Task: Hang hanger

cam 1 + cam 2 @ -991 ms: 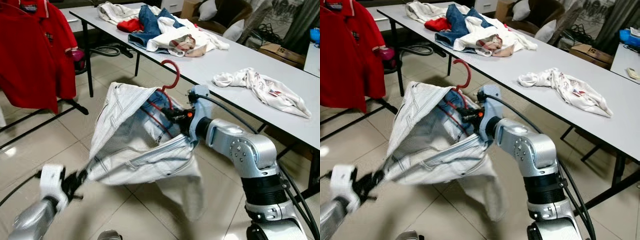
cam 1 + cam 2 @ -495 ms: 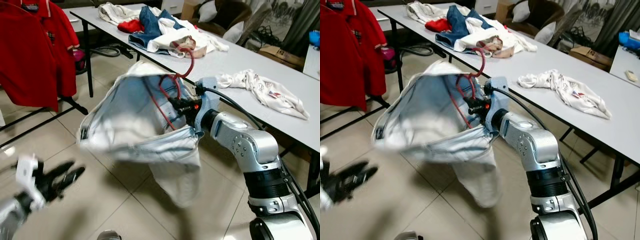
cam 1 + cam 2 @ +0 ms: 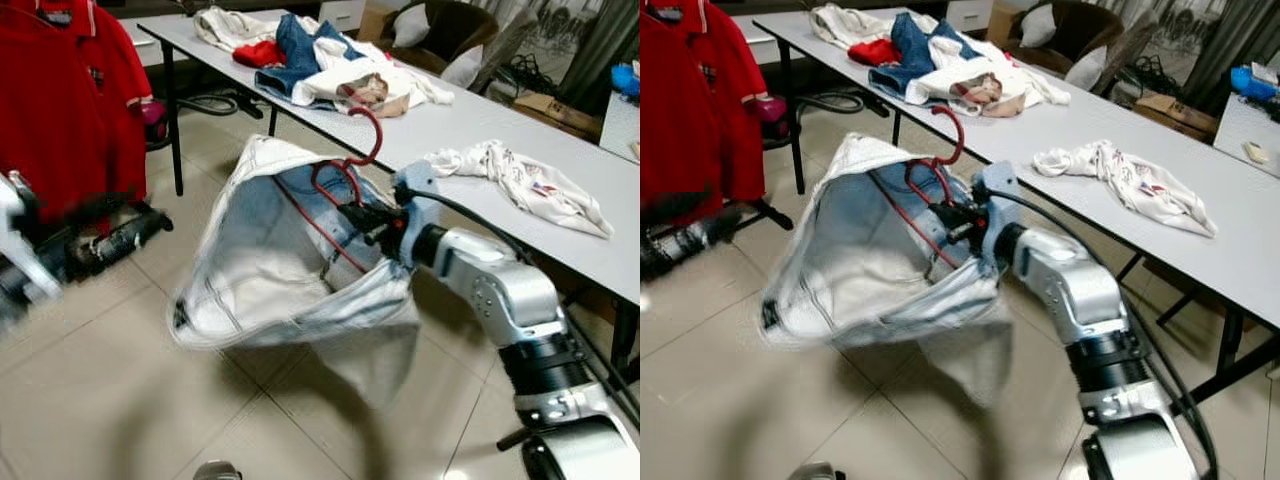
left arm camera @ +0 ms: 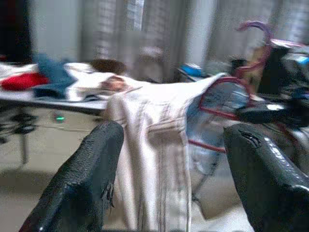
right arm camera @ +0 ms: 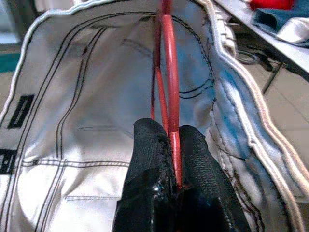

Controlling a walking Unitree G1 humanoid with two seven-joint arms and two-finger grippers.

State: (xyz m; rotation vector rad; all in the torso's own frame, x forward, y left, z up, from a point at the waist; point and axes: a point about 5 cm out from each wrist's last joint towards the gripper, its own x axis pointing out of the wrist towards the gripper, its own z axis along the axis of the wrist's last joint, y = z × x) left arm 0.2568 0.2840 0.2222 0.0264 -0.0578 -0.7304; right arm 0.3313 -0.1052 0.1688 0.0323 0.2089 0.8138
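Here, the right gripper is clamping its two black fingers together on the wire of the red hanger, which is carrying a pale denim garment above the tiled floor, just beside the long white table. The hanger's hook is pointing upward near the table edge, while the left gripper is hovering with its fingers spread apart, blurred, in front of a red shirt.
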